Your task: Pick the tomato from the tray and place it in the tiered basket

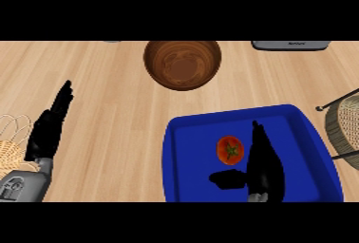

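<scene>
**Tomato lay in the tray beside our right hand**

We saw the tomato (pixel 229 149) resting in the blue tray (pixel 189 180), just left of our right hand (pixel 262 163), whose fingers were straight and held nothing. Our left hand (pixel 48 128) rested open at the surface's (pixel 112 95) left side. The wicker basket (pixel 344 123) stood at the right edge.

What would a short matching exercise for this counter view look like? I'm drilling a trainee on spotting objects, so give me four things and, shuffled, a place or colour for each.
Things:
1. tomato
2. wooden bowl
3. tray
4. left hand

Descriptions:
A. blue, with a raised rim
B. open, fingers up, at the view's left
C. brown, at the far middle of the counter
D. red, lying on the tray beside the right hand

Pairs: 1-D, 2-C, 3-A, 4-B
</scene>
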Motion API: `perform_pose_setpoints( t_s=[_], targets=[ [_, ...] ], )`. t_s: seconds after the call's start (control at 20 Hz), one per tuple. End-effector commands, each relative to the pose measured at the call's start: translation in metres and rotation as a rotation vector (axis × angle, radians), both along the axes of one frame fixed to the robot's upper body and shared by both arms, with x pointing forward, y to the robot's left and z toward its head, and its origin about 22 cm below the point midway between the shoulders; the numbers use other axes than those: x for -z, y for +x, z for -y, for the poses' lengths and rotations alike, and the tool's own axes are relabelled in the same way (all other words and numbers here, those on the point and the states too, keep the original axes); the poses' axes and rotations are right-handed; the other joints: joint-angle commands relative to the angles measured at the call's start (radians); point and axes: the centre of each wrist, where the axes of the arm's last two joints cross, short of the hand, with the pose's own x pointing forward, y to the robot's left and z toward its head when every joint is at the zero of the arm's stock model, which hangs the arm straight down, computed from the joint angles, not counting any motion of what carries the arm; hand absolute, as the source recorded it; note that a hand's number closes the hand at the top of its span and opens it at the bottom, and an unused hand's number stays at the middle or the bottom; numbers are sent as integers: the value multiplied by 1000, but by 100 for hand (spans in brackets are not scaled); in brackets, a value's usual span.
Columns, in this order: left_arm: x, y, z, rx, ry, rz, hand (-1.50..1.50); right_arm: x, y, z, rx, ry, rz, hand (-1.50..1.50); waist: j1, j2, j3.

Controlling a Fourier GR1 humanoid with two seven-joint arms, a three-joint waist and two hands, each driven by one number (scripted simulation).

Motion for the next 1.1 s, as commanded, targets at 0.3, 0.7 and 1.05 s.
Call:
perform_pose_setpoints(
  t_s=[0.3, 0.7, 1.05],
  targets=[
    [-7, 11, -15, -9, -7, -1, 0, 11, 5, 4, 109, 40, -117, -150, -8, 1, 0],
    [-18, 0, -14, -19, 9, 13, 0, 39, 22, -13, 74, 84, -156, -150, 2, 0, 0],
    [-15, 8, -2, -11, 13, 10, 0, 57, 35, -23, -135, -44, -225, 150, 2, 0, 0]
  ],
)
